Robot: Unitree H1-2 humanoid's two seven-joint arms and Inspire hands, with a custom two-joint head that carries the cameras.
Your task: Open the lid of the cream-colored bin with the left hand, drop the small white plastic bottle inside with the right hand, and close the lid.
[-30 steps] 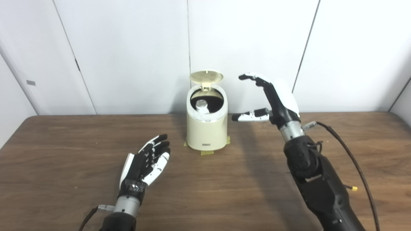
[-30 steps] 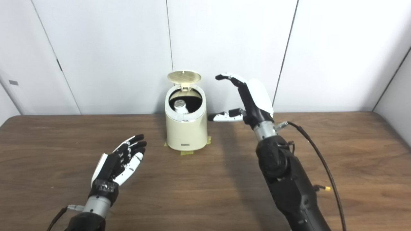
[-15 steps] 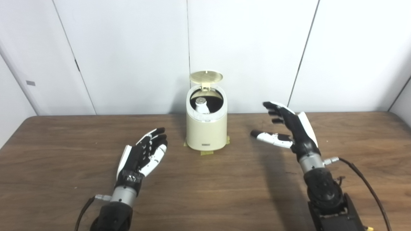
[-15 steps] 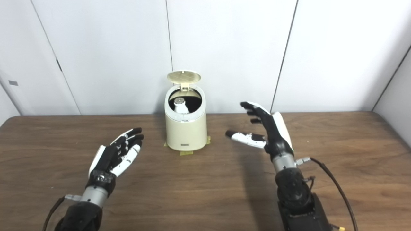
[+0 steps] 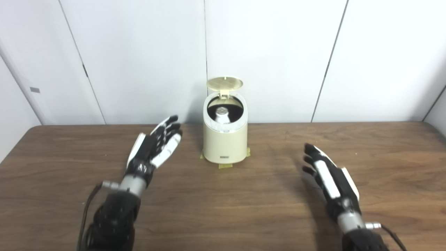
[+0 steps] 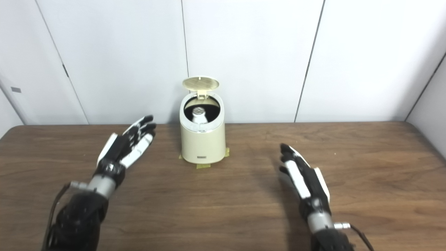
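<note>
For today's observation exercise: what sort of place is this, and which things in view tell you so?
Probably a robot test room or lab, not a home: a bare wooden table against plain white wall panels, and a small bin taped in place between two open robot hands, left hand and right hand.

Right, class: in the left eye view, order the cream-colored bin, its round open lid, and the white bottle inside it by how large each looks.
1. Cream-colored bin, clearly largest.
2. Round open lid.
3. White plastic bottle, smallest as seen, though only its top shows inside the bin.
</note>
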